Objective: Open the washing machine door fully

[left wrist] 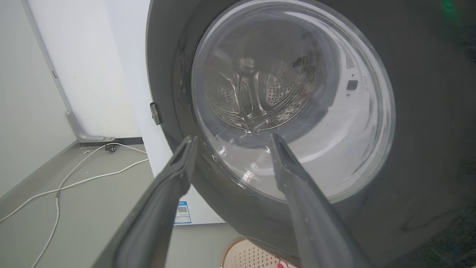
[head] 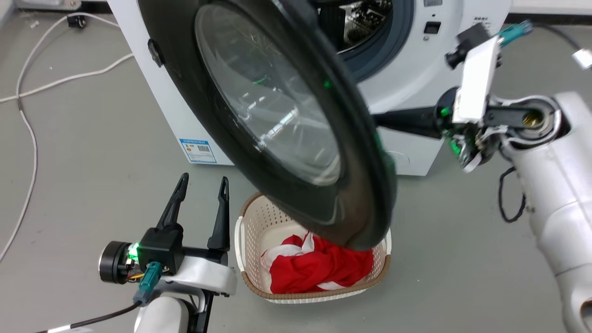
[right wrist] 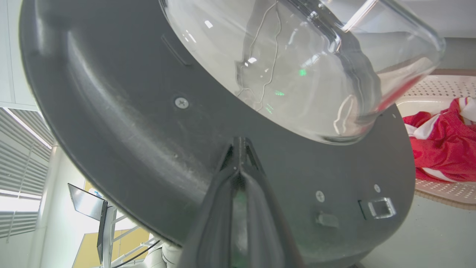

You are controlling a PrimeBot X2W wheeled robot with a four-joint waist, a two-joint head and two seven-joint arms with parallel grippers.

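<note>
With our right claw (right wrist: 240, 143) pinched shut and empty against the slick inner face of the washing machine door (right wrist: 122, 123), and our left claw (head: 204, 180) spread wide, the tip may skid off mid-push.

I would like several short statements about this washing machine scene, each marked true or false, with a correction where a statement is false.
1. The washing machine door stands open, away from the front of the machine. True.
2. The left end effector is shut on the door's rim. False: its fingers are spread apart and hold nothing.
3. The right end effector has its fingers together, with the tips at the inner side of the door. True.
4. The basket on the floor is empty. False: a red and white cloth lies in it.
</note>
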